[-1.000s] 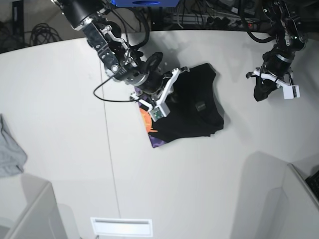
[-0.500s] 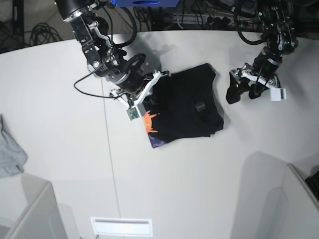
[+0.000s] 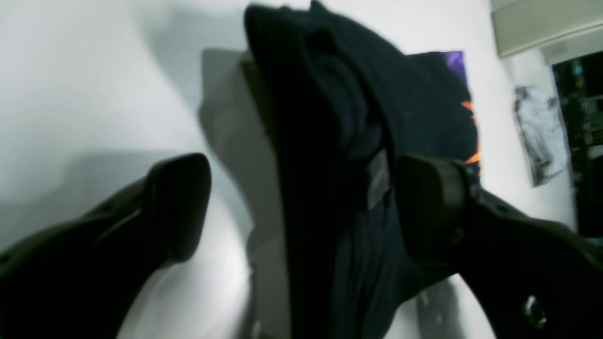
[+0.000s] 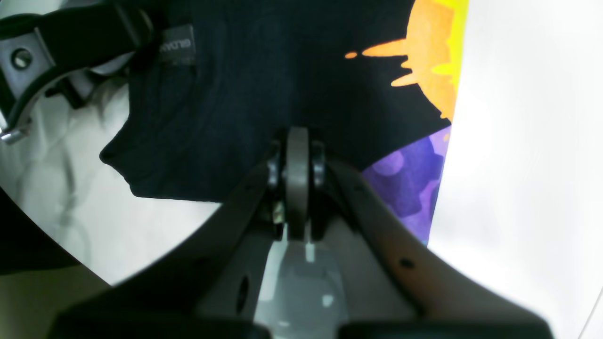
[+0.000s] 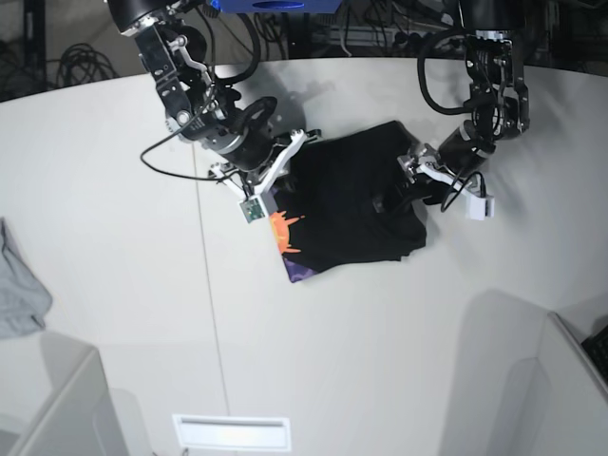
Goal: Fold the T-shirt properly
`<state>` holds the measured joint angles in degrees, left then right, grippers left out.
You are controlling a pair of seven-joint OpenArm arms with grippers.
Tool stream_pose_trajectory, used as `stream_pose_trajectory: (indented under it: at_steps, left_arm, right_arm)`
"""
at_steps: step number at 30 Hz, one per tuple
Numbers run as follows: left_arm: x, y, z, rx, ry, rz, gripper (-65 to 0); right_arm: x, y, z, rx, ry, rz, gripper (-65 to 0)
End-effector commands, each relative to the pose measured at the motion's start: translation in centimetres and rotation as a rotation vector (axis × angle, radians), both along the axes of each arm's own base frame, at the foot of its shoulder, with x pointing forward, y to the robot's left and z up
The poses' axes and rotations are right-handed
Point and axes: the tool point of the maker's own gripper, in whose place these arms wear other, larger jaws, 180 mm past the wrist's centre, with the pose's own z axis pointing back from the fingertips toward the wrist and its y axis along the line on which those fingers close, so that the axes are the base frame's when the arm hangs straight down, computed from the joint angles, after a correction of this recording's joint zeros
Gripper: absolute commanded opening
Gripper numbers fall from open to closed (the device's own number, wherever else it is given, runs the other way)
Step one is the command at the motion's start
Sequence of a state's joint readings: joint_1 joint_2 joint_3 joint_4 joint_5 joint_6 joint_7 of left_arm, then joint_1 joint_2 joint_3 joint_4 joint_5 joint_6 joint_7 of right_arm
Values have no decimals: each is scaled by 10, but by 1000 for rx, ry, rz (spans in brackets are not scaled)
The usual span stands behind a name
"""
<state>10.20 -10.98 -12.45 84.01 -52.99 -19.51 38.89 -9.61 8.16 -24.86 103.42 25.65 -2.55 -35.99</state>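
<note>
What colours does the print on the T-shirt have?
The print on the black T-shirt is orange, yellow and purple; the right wrist view shows it best.

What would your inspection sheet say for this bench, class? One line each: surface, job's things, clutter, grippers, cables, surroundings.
Surface: white table, bare around the work.
Job's things: T-shirt folded, orange and purple print showing at one edge.
Clutter: grey cloth at the table edge.
Grippers: left gripper open, straddling the shirt's edge; right gripper shut, at the shirt's printed side.
Cables: black cable looping off the right arm.
Surroundings: tangled wires behind the table.
</note>
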Motion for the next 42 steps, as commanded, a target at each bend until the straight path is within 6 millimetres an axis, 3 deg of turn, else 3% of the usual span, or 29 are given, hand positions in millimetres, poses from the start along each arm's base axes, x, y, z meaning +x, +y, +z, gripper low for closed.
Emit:
stream_pose_trajectory:
  at_steps: [1,6,9,12,17,24,28,38,42]
  left_arm:
    - [4,-1,2,-3,-6,-10,-81]
    - [5,-13,-15,-19,44,-33,-133]
    - [2,-11,-23,-22,66,-27,-199]
    - [0,-10,-25,-22,74,-26,-336]
    - [-1,-9,-26,-3,78,-33,-650]
    - [-8,7,-45,220,119,-103,-650]
    - [-19,0,-57,287,183,-205,-650]
    - [-20,-12,-56,501,185,-545,-650]
    - [-12,-16,-51,574,157,-648,-650]
  right_arm:
    - [6,3,12,27,-42,0,-650]
    - [6,-4,9,6,-44,1,-650]
    - [7,-5,9,5,-45,0,-650]
    - [12,-20,8,-2,-42,-48,-650]
    - [19,-45,9,-8,-47,-126,-650]
    - [19,-101,14,-35,-55,-287,-650]
    - [15,-129,8,-62,-37,-359,-650]
    - [-11,-165,-10,-109,28,-448,-650]
    - [-24,-182,-16,-116,60,-517,-650]
